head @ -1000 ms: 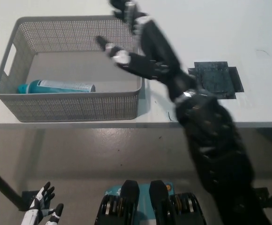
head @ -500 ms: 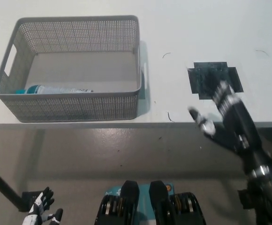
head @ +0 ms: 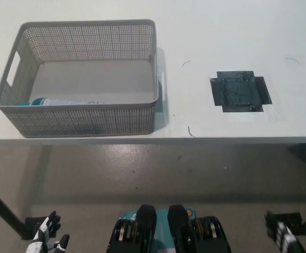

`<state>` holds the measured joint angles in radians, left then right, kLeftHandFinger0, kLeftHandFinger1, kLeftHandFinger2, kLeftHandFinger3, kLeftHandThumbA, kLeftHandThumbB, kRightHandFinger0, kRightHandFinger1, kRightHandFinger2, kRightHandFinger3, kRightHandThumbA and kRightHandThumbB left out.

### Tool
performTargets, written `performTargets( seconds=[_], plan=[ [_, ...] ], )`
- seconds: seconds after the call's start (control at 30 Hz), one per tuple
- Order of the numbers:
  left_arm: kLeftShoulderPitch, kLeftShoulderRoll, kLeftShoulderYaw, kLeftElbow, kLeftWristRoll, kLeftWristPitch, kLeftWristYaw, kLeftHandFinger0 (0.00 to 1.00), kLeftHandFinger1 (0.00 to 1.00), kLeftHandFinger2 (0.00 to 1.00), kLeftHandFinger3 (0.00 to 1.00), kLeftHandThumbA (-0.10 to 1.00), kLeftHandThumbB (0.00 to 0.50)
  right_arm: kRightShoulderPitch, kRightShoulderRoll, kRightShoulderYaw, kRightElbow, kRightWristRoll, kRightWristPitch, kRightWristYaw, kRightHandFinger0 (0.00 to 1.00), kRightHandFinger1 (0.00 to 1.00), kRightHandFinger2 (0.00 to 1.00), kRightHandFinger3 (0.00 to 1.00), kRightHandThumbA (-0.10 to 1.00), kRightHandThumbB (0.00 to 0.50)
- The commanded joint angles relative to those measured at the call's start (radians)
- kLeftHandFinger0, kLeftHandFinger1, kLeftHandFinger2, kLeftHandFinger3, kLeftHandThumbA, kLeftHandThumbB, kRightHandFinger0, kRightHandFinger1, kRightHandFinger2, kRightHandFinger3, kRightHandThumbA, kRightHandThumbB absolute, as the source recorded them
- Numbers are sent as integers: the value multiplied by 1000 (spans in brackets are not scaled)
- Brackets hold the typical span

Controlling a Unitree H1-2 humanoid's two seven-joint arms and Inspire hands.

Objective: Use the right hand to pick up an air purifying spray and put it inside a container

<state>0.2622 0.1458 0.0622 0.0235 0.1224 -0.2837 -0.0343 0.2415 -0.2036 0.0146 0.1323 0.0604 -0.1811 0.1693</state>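
Spray can (head: 63,101) lies on its side inside the grey mesh basket (head: 84,118), tight against the near wall, teal cap end toward the basket's left. Only a strip of it shows above the near rim; label not readable. Nothing touches it.

Basket sits on the left part of the white worktop (head: 206,31), near wall close to the worktop's front edge. Cut-out handle visible in its left wall. Rest of the basket floor is bare.

To the right of the basket, well apart from it, a dark cross-shaped patch (head: 240,91) is stuck flat on the worktop. A few thin dark marks on the surface between the basket and the patch.

Right hand (head: 281,235) is low at the bottom right corner, below the worktop's edge and over the floor, well apart from both basket and can. Only part of it is in frame, black with light segments; can't tell whether its fingers are spread or curled. It holds nothing that I can see.

Left hand (head: 48,232) rests at the bottom left, also down at floor level, fingers spread and empty.

Grey floor shows under the worktop, with a dark table leg (head: 2,213) running diagonally at the lower left, next to the left hand.
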Motion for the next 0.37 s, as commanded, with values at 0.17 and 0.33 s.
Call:
performTargets(
  seconds=[0.17, 0.33],
  plan=[
    [22, 13, 24, -26, -27, -28, 14, 732, 959, 1000, 1000, 786, 247, -46, -34, -10, 96, -106, -264, -51, 1000, 1000, 1000, 1000, 897, 455],
    [19, 10, 28, -22, -22, -25, 19, 743, 958, 1000, 1000, 770, 240, -60, -32, -6, 98, -124, -273, -56, 1000, 1000, 1000, 1000, 892, 445]
  ],
)
